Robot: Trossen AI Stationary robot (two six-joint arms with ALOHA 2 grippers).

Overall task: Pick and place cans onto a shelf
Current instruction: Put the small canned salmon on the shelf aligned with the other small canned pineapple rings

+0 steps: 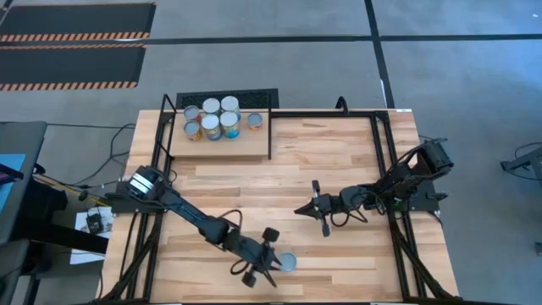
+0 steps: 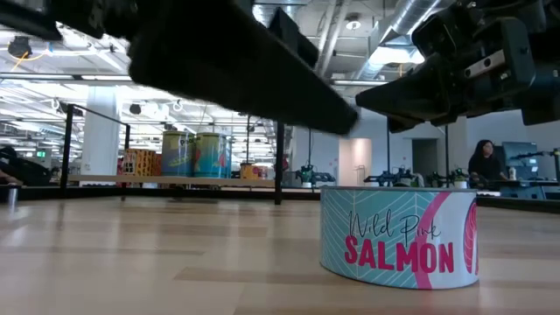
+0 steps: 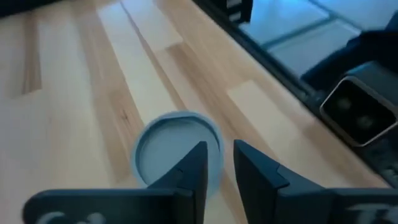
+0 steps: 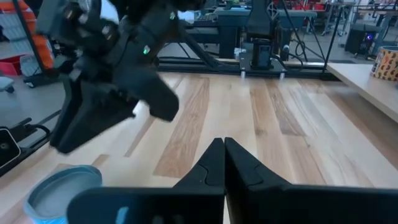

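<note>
Noted one loose can [image 1: 288, 262] standing upright on the table [image 1: 339, 161], at the near edge and well apart from the shelf [image 1: 222, 146] in the far-left corner – teal label reading "Wild Pink SALMON" in the low view [image 2: 400, 236], pale round top in the left wrist view [image 3: 177, 149]. Counted seven cans [image 1: 215, 119] grouped upright on the shelf, packed toward its back edge, probably to leave the front strip free for the remaining one. Found left gripper [image 1: 264, 257] reached out low over the table just beside the loose can, on the side nearer the shelf's corner of the table; fingers [image 3: 193, 168] only narrowly parted, holding nothing, gap far too small to span the can. Judged the approach unfinished – jaws would need widening and recentring before any grasp, since in the wrist view the can sat off to one side of the fingertips, partly behind one of them. Found right gripper [image 1: 320, 206] parked over mid-table, between loose can and shelf but touching neither, fingers [image 4: 214, 165] pressed together and empty; presumably held clear so as not to cross the left arm's path. Risk recorded: a closed-finger descent could nudge or tip the can toward the table edge.
</note>
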